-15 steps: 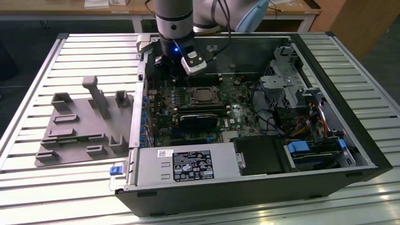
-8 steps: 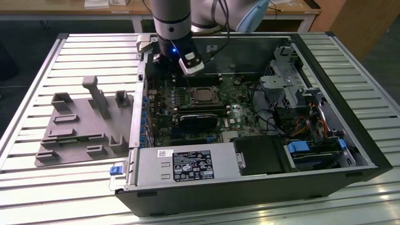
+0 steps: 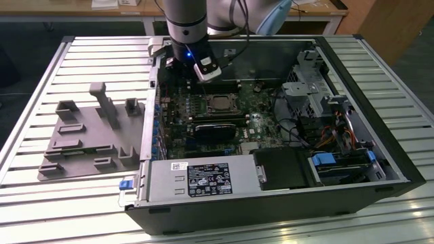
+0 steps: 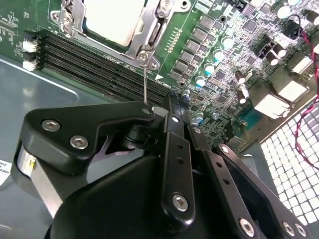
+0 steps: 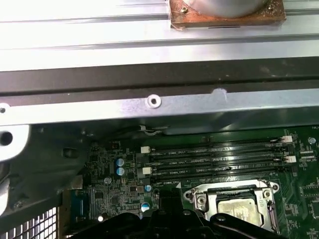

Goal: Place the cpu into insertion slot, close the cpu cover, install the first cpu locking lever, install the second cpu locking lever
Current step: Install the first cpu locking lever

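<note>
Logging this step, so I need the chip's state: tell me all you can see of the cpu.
The cpu is a small flat square with a dull silver-grey metal top. It lies level on the green board, beside the long black memory slots. The silver cover lies flat around it, framing its edges, with its top showing through the window. Nothing else appears to touch it.

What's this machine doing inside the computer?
A robot's end effector hangs over the motherboard in the open computer case, beside the socket. The cpu lies in the socket with the cover down around it. A thin lever stands up from the socket's corner to the end effector; I can't tell whether it is gripped.
</note>
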Available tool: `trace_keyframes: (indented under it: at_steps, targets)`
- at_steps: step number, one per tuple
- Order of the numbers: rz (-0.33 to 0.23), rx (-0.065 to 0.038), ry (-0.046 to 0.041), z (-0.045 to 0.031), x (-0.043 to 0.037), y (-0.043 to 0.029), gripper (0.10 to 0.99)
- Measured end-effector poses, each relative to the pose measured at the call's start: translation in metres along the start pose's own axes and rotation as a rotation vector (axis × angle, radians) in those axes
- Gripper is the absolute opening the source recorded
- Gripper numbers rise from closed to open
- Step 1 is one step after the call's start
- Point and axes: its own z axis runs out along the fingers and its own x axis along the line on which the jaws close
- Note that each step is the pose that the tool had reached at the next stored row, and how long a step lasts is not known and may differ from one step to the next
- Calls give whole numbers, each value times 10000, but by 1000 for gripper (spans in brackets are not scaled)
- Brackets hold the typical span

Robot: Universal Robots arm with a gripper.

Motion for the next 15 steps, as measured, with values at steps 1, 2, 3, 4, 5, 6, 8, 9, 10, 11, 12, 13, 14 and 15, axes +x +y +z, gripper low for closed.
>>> trace_keyframes:
  at_steps: [1,2,3,4,5,6,8,9,10,11,12,13,14,15]
  targets:
    - [1,-1,0,1,-8,1,102]
    - [2,-1,0,1,-19,2,102]
    - [3,0,0,2,-33,3,102]
    - [5,0,0,3,-48,5,102]
    - [5,-1,-1,5,-61,6,102]
    - [6,0,-1,6,-75,7,102]
    - [12,1,-2,9,-110,10,102]
    - [15,0,-3,11,-130,12,102]
    - [17,1,-3,13,-147,13,102]
    - [20,1,-3,16,-164,14,102]
    - [24,1,-5,18,-180,15,102]
    - [28,1,-6,22,-199,17,102]
    - [33,1,-6,24,-216,18,102]
    - [40,1,-8,27,-235,19,102]
